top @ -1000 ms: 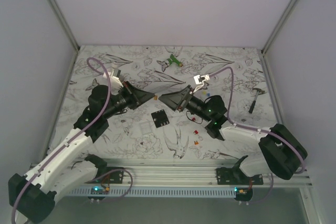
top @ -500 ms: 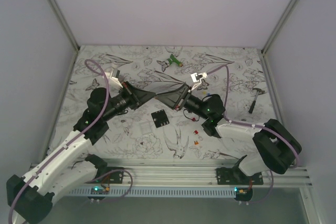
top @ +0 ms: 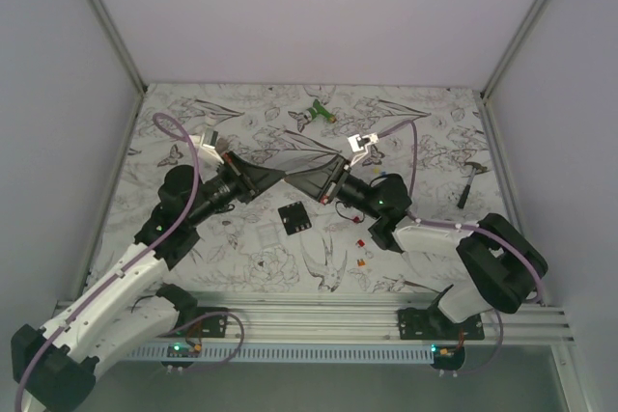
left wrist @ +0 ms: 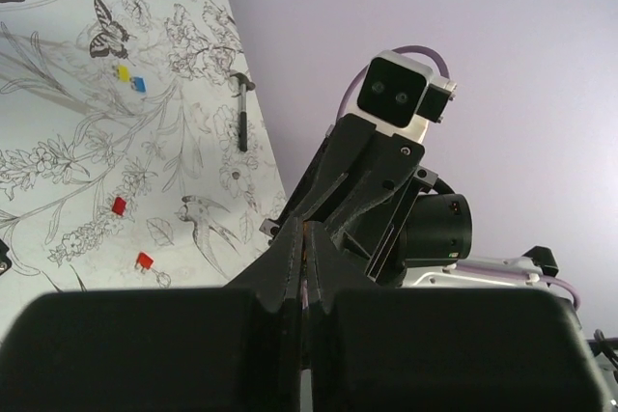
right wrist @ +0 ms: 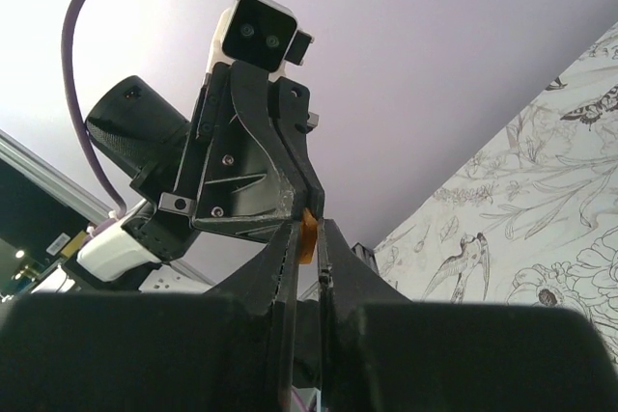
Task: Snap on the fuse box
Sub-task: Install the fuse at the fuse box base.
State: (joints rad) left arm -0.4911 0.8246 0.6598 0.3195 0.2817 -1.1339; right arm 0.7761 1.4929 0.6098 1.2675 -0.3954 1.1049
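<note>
Currently left pincer (left wrist: 306, 235) is clamping a tiny orange plastic piece (right wrist: 306, 235); right pincer (top: 294, 178) is meeting it narrow, grip unclear. Flat black square fuse box (top: 294, 218) is lying on the surface (top: 241, 250) nearby.

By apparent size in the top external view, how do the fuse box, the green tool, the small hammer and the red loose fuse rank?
1. fuse box and green tool: about alike, not ranked.
2. hammer: similar length, much thinner.
3. red fuse: smallest.
</note>
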